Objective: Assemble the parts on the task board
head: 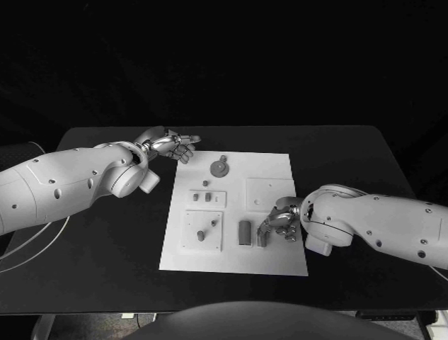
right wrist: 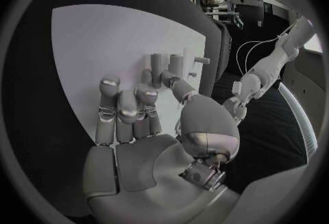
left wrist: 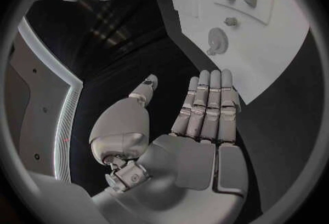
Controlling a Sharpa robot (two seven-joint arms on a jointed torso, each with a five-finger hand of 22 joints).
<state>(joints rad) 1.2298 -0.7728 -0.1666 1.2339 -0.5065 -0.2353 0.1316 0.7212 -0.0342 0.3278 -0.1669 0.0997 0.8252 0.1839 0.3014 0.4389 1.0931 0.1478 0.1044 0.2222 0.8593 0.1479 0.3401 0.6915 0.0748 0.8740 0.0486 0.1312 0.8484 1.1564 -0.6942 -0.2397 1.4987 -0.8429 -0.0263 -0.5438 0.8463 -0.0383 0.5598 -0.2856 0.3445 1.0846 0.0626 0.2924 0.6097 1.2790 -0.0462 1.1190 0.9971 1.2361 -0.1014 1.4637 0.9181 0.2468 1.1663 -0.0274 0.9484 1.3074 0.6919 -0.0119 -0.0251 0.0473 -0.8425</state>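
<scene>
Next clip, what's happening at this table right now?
A two-armed robot is assembling small grey parts on the white task board in the middle of a black table. Its right hand is down over the board's near right area, fingertips at an upright grey part; whether it actually grips anything cannot be told. The left hand hovers open, fingers extended, off the board's far left corner, holding nothing. A round part lies at the board's far end.

One task board (head: pixel 274 262); two hands: left hand (head: pixel 170 146), right hand (head: pixel 280 221); about six small parts (head: pixel 245 231).
</scene>
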